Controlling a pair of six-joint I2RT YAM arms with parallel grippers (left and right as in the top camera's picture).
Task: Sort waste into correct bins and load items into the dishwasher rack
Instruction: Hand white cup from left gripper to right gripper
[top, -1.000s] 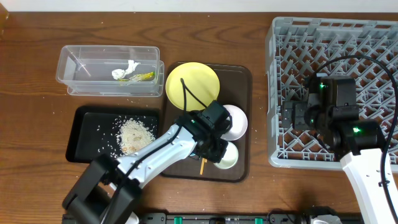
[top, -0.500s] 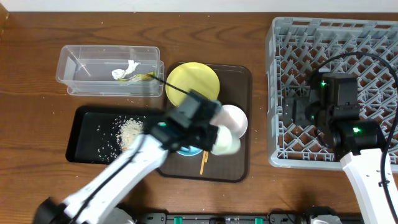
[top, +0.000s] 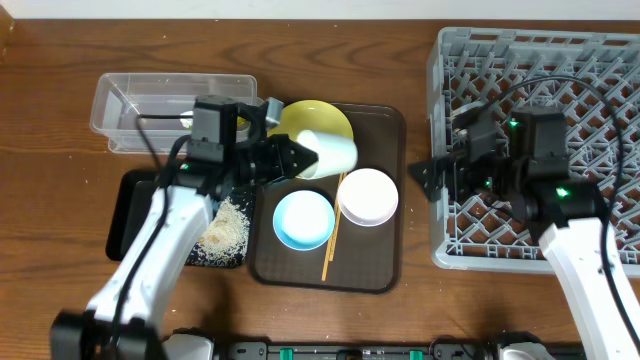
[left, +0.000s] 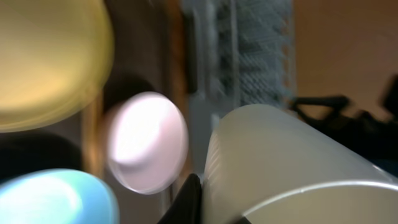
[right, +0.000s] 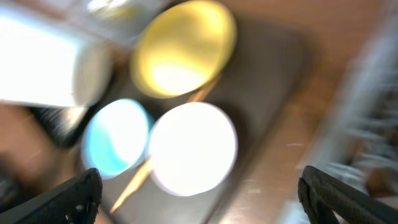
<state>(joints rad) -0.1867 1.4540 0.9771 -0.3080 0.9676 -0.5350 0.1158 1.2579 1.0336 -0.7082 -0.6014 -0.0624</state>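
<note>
The left gripper is clamped on the small white cup, tipped sideways over the round yellow plate, apparently bound for the large grey lattice plastic rack at the right. The right gripper is moving left toward the cup, fingers spread wide. The light blue bowl, white bowl and thin wooden chopsticks rest on a dark brown serving tray on the brown wooden table; no room shows.

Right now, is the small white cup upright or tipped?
Tipped: the left gripper holds the small white cup on its side over the yellow plate.
</note>
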